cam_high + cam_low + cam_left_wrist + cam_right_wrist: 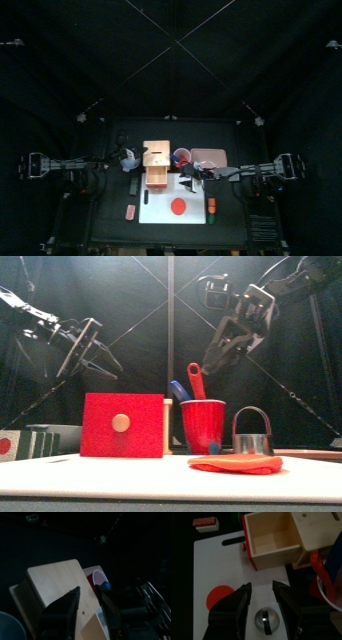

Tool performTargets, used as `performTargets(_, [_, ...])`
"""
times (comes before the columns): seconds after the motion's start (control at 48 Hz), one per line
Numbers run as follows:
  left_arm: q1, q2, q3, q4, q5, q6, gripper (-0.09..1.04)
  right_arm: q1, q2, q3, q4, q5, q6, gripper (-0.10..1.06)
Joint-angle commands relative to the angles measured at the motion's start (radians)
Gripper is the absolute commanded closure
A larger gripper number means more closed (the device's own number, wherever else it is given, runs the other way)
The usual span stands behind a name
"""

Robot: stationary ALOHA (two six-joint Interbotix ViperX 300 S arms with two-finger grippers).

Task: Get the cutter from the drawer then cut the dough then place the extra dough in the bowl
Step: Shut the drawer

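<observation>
Cutter [268, 620] | below, between spread right fingers [236, 609] | on board [211, 567]

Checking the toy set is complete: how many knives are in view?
2. A red knife and a blue knife, both standing in the red cup. I see none elsewhere, though the box could hide one behind it.
</observation>
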Motion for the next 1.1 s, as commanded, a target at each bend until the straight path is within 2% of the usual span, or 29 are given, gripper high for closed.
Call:
performTargets(0.021, [0.080, 0.055, -0.097, 0.014, 0.064, 0.003, 0.55, 0.026, 0.069, -0.097, -0.025, -0.025, 0.000, 0.49])
performTargets(0.146, [0.132, 0.141, -0.155, 0.041, 0.124, 0.002, 0.62, 0.034, 0.178, -0.193, -0.046, -0.018, 0.008, 0.58])
performTargets(0.417, [0.183, 0.331, -0.307, 0.049, 0.215, 0.003, 0.62, 0.034, 0.334, -0.367, -0.052, 0.049, 0.008, 0.58])
performTargets(0.542, [0.192, 0.388, -0.344, 0.067, 0.245, 0.003, 0.62, 0.032, 0.403, -0.433, -0.067, 0.072, 0.008, 0.58])
performTargets(0.708, [0.193, 0.402, -0.342, 0.072, 0.282, 0.003, 0.62, 0.020, 0.453, -0.500, -0.081, 0.132, 0.008, 0.58])
performTargets(1.104, [0.195, 0.391, -0.330, 0.072, 0.287, 0.002, 0.62, -0.051, 0.499, -0.597, -0.167, 0.236, 0.008, 0.58])
